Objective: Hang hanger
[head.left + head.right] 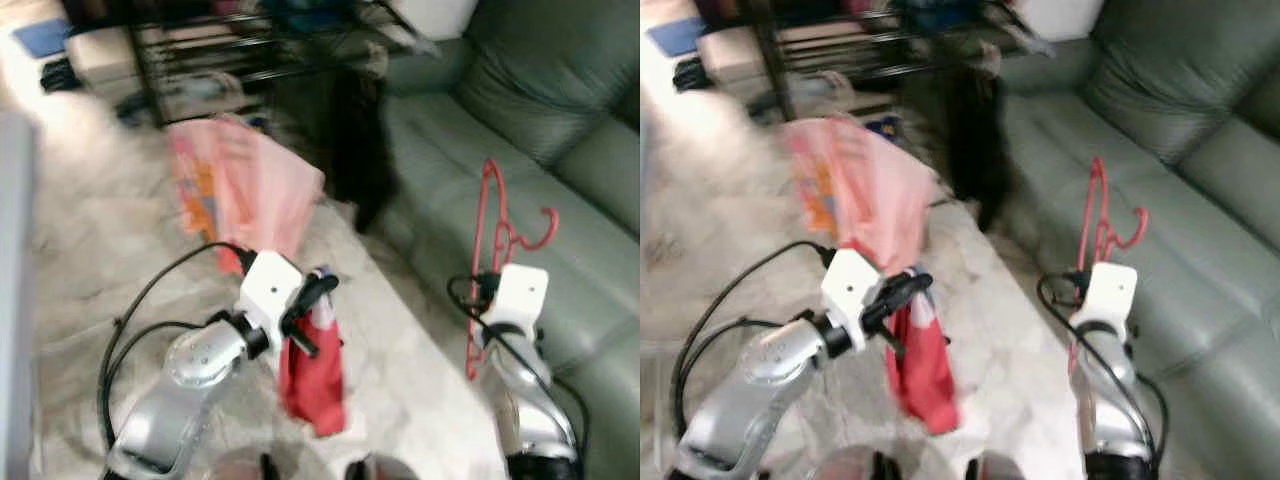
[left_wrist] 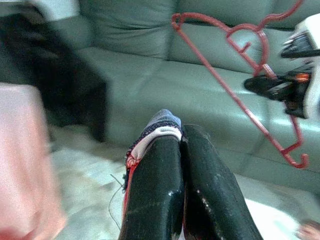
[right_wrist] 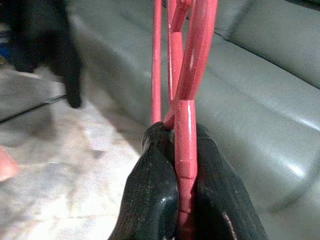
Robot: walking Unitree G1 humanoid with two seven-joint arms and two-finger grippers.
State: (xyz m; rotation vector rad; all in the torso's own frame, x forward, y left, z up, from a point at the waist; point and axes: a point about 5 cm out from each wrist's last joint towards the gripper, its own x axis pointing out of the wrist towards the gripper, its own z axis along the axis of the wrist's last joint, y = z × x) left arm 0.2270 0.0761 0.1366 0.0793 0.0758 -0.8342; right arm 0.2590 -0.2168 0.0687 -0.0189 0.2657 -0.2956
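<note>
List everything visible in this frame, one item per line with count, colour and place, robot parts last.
hanger: one, red, upright in the right pincer, in front of the sofa.
red garment: one, red with a blue-white edge, dangling from the left pincer.
pink bag: one, pink, blurred, hanging ahead.
sofa: one, grey-green, on the right.
rack: one, black, at the far end.
floor: pale marbled.
left pincer: black fingers, shut on the garment.
right pincer: black fingers, shut on the hanger.
</note>
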